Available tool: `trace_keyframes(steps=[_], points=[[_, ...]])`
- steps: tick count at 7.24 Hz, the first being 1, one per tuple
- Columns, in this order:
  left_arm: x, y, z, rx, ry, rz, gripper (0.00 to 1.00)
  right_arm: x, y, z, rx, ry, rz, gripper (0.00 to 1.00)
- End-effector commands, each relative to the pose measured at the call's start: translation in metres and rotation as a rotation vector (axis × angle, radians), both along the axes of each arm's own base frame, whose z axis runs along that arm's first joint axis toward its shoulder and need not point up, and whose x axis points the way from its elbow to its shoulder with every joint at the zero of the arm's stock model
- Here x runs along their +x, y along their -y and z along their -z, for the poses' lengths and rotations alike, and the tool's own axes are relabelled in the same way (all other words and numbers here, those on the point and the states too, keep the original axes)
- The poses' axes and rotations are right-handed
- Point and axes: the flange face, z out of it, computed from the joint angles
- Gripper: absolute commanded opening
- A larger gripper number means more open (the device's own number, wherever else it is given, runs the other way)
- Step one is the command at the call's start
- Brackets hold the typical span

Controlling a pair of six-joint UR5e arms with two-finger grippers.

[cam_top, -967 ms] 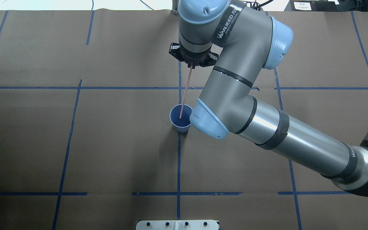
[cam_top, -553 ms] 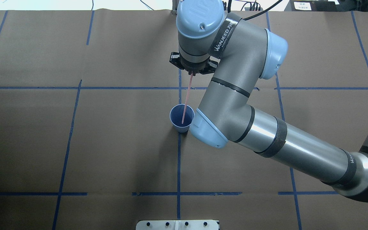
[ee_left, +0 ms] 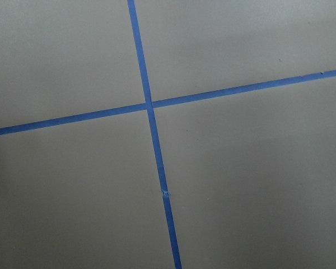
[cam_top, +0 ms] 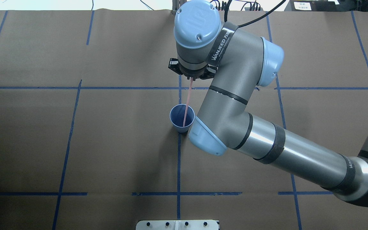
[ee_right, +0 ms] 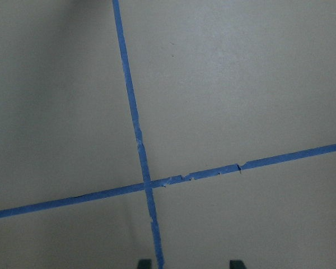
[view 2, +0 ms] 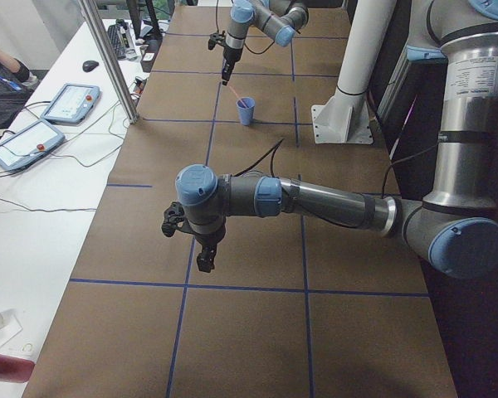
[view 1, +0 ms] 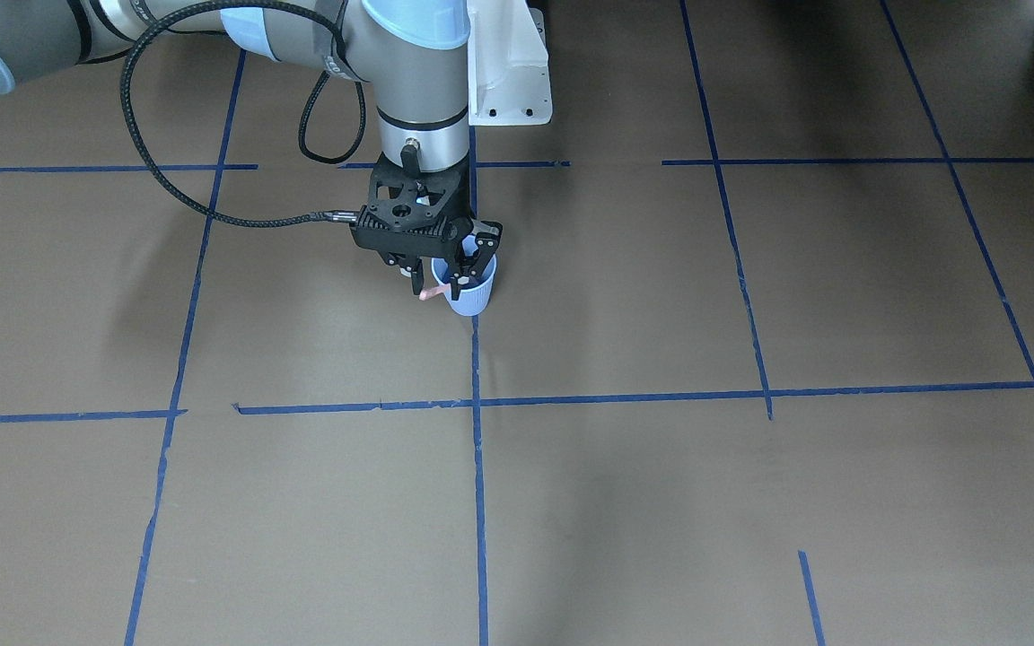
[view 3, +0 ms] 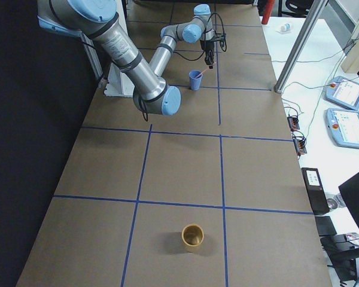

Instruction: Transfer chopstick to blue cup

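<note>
**Surface and room.** The desk point(cam_top: 27, 143) is covered with matte brown paper, which blue tape lines point(cam_top: 178, 159) divide into rectangles. A white side desk point(view 2: 66, 191) runs along the long edge opposite the robot. It carries two flat teach pendants point(view 2: 70, 101).

**Left end.** The left hand point(view 2: 206, 259) hangs above the paper with its fingers pointing down. Whether it is open or closed cannot be told.

**Middle.**
- The blue cup point(cam_top: 176, 114) stands upright on a tape line near the middle of the desk. It is pale blue and tapered toward its base, with a round rolled rim.
- The chopstick point(cam_top: 187, 99) is a thin, straight, pale pink stick. Its lower end is inside the blue cup, and it leans away from the robot's edge of the desk.
- The right hand point(cam_top: 191, 78) is opening at the chopstick's upper end, above the cup.
- The right arm point(cam_top: 267, 143), grey metal with pale blue joint caps, reaches in from the desk's right end.

**Right end.** An ochre cup point(view 3: 193, 237), round and open upward, stands upright near the right end of the desk, well apart from the blue cup.
</note>
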Motion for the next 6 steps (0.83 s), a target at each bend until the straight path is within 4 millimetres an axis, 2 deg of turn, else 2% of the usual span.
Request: trace_keyframes(steps=[1,3,4,5,6], points=[[0.0,0.0,-0.001,-0.001,0.001,-0.001,1.0,0.001,-0.004,0.0,0.005,0.002,0.003,1.0],[0.0,0.001,0.0,0.001,0.001,-0.001,1.0,0.001,-0.007,0.004,-0.001,0.014,0.023,1.0],[0.0,0.001,-0.001,-0.001,0.001,-0.001,1.0,0.01,-0.008,0.002,-0.011,0.029,0.044,1.0],[0.0,0.0,-0.003,-0.007,0.001,-0.001,1.0,0.034,0.008,-0.01,-0.035,0.043,0.072,1.0],[0.0,-0.003,-0.011,-0.021,0.003,-0.002,1.0,0.068,0.022,-0.029,-0.022,0.046,0.125,1.0]])
